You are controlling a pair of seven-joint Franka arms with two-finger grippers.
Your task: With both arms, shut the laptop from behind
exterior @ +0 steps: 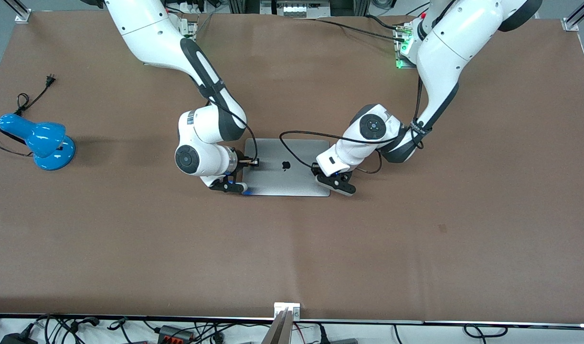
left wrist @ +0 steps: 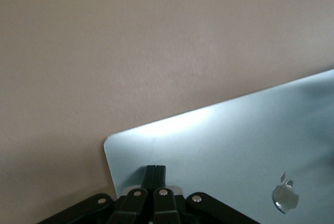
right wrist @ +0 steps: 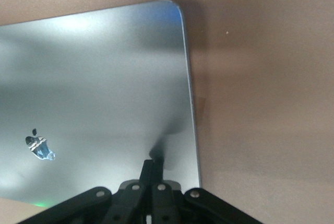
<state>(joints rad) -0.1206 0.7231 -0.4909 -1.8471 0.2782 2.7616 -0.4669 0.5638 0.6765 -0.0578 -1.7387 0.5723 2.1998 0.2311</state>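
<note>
Laptop [exterior: 287, 167] shut flat, bare table [exterior: 416, 248] all round its edges. Left gripper [exterior: 337, 184] and right gripper [exterior: 230, 185] press lid sides, fingers together. Apple logo [exterior: 286, 166] on lid.

Black apple logo [exterior: 286, 166] on laptop [exterior: 292, 179] lid, no readable text

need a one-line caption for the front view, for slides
Both grippers, left and right, fingers shut, press the closed slim grey metal laptop flat on the brown table.

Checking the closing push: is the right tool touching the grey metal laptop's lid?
Touching. In the right wrist view the shut right tool tip meets its own reflection on the grey metal laptop lid.
</note>
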